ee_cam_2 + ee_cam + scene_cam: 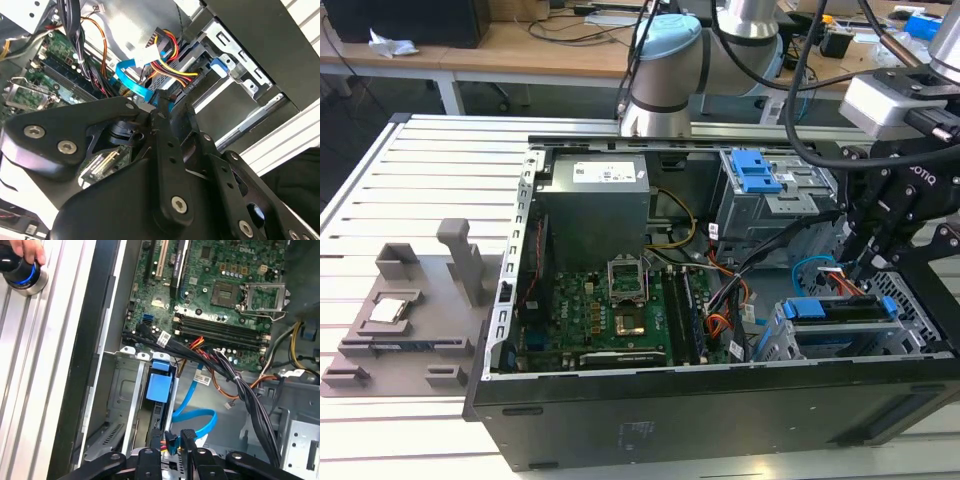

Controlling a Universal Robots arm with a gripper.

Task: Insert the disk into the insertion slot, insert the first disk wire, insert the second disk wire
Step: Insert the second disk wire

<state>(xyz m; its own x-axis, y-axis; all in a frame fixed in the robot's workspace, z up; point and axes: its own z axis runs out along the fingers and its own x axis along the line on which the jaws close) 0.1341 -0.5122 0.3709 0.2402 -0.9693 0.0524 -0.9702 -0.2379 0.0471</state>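
**Disk (842,310) in, tool (179,438) on plug**

Inside the computer case (620,430), the insertion slot (775,345) holds the disk. The blue disk wire (195,412) looks limp, its small plug stiff: grip there, where the tool, open, straddles it.

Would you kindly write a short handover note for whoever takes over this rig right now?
Gripper state: the gripper is open around the plug of the blue wire, behind the disk.
Position: the disk sits in the insertion slot, with its blue carrier showing.
Done: the disk is inserted, and the red-yellow wire appears plugged into it.
Left: the blue wire does not yet look seated.
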